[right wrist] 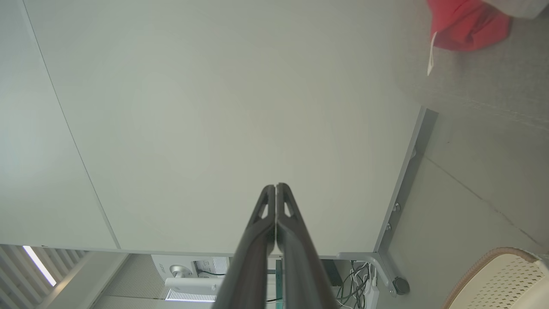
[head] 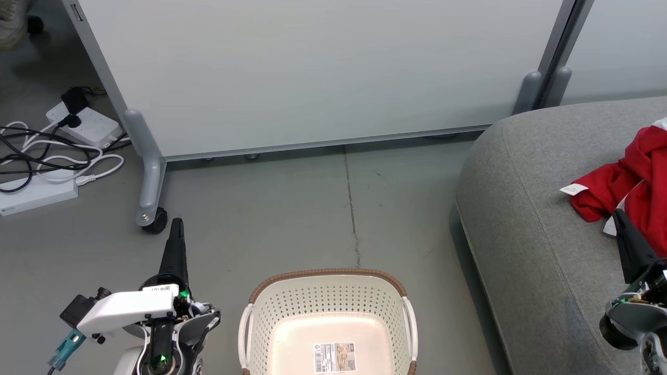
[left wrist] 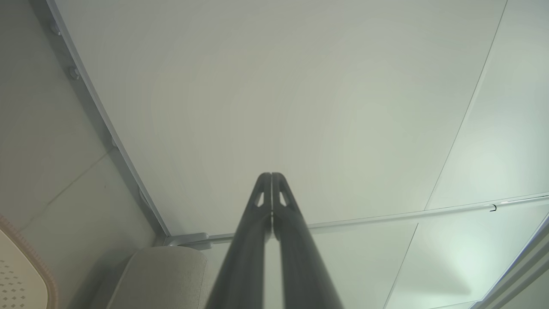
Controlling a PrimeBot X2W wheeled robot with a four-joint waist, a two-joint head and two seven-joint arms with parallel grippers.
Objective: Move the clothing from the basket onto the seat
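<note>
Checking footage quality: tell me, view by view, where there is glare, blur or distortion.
Head view: evenly lit and sharp, with a mild sheen inside the basket. Left wrist view: the left gripper blurs toward the lens, and the panel edges are bowed. Right wrist view: the clothing is soft and washed out, and the panel edge is bowed too.

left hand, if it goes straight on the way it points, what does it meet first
Most likely the pale partition panel: the shut left hand points straight at its face, with nothing in between. How far off the panel stands is unclear.
</note>
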